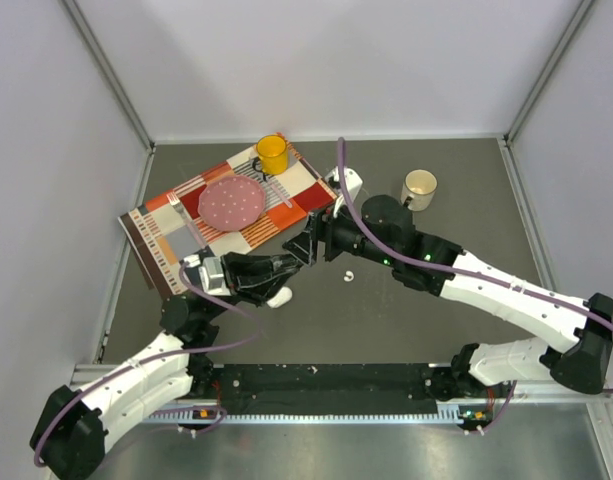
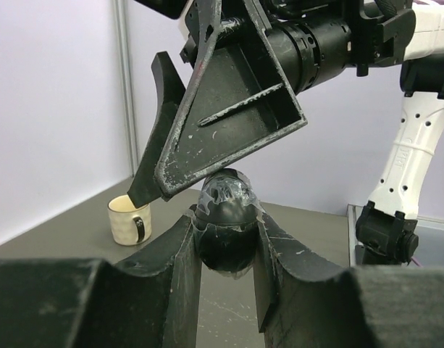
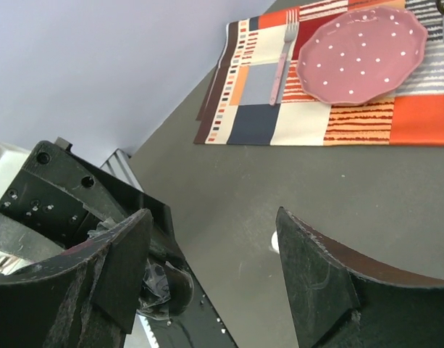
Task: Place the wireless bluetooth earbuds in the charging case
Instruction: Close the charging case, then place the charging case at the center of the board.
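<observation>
My left gripper (image 2: 227, 217) is shut on a black oval charging case (image 2: 226, 235), held upright above the table and partly covered in crinkled clear film. My right gripper (image 3: 213, 217) is open. One of its fingers (image 2: 229, 123) hangs just over the top of the case, and nothing sits between its jaws. From the right wrist the same case (image 3: 166, 286) shows beside the left-hand finger. In the top view both grippers (image 1: 301, 262) (image 1: 314, 248) meet at mid-table. A white earbud (image 1: 348, 275) lies on the dark table to their right. No black earbuds show.
A white oval case (image 1: 279, 297) lies under the left arm. A striped placemat (image 1: 176, 225) at the back left carries a pink plate (image 1: 231, 202), a fork (image 3: 282, 54) and a yellow cup (image 1: 272, 153). A cream mug (image 1: 419, 186) stands at the back right.
</observation>
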`<move>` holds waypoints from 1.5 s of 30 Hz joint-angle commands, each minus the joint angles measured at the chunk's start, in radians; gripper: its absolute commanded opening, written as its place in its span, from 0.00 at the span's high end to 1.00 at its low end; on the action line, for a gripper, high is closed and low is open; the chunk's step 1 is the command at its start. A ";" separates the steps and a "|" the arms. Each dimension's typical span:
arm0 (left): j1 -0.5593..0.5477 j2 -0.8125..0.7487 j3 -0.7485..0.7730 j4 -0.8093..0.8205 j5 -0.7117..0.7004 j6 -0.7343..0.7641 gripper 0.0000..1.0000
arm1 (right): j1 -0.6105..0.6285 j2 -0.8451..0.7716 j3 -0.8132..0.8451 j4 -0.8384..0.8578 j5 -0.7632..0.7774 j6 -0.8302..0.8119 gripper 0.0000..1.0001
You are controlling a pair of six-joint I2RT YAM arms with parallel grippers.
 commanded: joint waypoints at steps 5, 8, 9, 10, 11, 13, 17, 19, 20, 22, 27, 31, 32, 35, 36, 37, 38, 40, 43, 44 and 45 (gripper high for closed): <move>0.005 -0.031 0.031 -0.094 -0.092 0.004 1.00 | -0.006 -0.044 -0.096 -0.054 0.198 0.129 0.20; 0.005 -0.045 0.043 -0.166 -0.164 -0.005 1.00 | -0.012 -0.069 -0.114 -0.062 0.336 0.161 0.18; 0.005 -0.048 0.048 -0.227 -0.179 -0.002 1.00 | -0.017 -0.082 -0.117 -0.068 0.371 0.174 0.18; 0.005 -0.054 0.054 -0.250 -0.182 0.009 1.00 | -0.025 -0.090 -0.122 -0.072 0.385 0.186 0.18; 0.005 -0.056 0.060 -0.267 -0.184 0.021 1.00 | -0.031 -0.095 -0.125 -0.078 0.393 0.192 0.17; 0.005 -0.062 0.063 -0.287 -0.207 0.033 1.00 | -0.063 -0.110 -0.140 -0.086 0.381 0.210 0.17; 0.005 -0.086 0.115 -0.414 -0.242 0.053 1.00 | -0.144 -0.127 -0.173 -0.097 0.323 0.241 0.17; 0.005 -0.079 0.157 -0.571 -0.274 0.056 1.00 | -0.187 -0.138 -0.188 -0.103 0.287 0.250 0.17; 0.005 -0.066 0.225 -0.656 -0.290 0.040 1.00 | -0.198 -0.142 -0.191 -0.103 0.281 0.249 0.17; 0.005 -0.019 0.295 -0.785 -0.325 0.032 1.00 | -0.221 -0.155 -0.203 -0.104 0.278 0.243 0.16; 0.005 0.059 0.355 -0.800 -0.294 -0.060 1.00 | -0.236 -0.194 -0.211 -0.103 0.260 0.220 0.14; 0.006 0.131 0.349 -0.744 -0.296 -0.141 1.00 | -0.235 -0.263 -0.241 -0.071 0.221 0.099 0.01; 0.005 0.148 0.368 -0.755 -0.290 -0.155 1.00 | -0.235 -0.282 -0.258 -0.046 0.214 0.080 0.01; 0.006 0.216 0.404 -0.795 -0.294 -0.220 1.00 | -0.235 -0.372 -0.344 0.061 0.242 0.037 0.01; 0.008 0.234 0.410 -0.798 -0.291 -0.247 1.00 | -0.235 -0.406 -0.370 0.067 0.270 0.052 0.01; 0.012 0.266 0.416 -0.793 -0.284 -0.261 1.00 | -0.235 -0.418 -0.380 0.057 0.296 0.060 0.01; 0.015 0.283 0.425 -0.786 -0.276 -0.278 1.00 | -0.236 -0.429 -0.386 0.051 0.325 0.060 0.01; 0.031 0.338 0.433 -0.763 -0.254 -0.327 1.00 | -0.236 -0.443 -0.386 0.015 0.326 0.036 0.01; 0.060 0.433 0.464 -0.732 -0.215 -0.391 1.00 | -0.236 -0.438 -0.364 -0.051 0.329 0.030 0.01; 0.066 0.458 0.468 -0.720 -0.204 -0.408 1.00 | -0.236 -0.437 -0.363 -0.061 0.321 0.030 0.01; 0.070 0.484 0.473 -0.703 -0.196 -0.439 1.00 | -0.236 -0.434 -0.357 -0.071 0.316 0.030 0.01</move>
